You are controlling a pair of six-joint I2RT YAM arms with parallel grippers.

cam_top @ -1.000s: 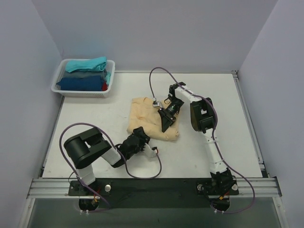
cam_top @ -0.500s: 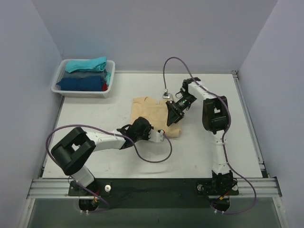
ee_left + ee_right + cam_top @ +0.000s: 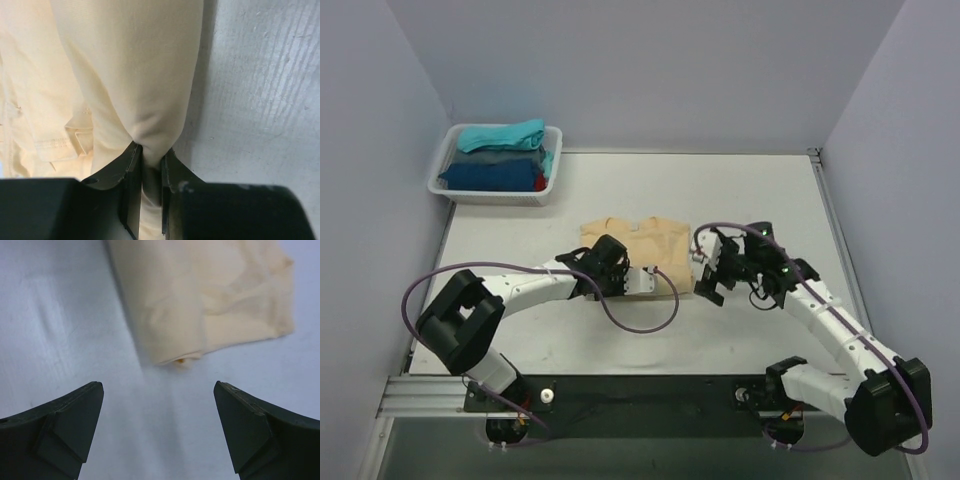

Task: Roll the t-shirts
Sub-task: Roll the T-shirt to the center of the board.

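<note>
The left hand point(image 3: 149, 156) pinched the rolled edge of the soft light beige cloth t-shirt point(image 3: 658, 243) on the white tabletop point(image 3: 510, 245), while the right hand point(image 3: 159, 410) stood open just beside it.

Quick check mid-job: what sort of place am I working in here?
Likely a lab robot test cell, not a home: bare pale walls box in a plain white table, with a metal mounting rail along its near edge.
</note>
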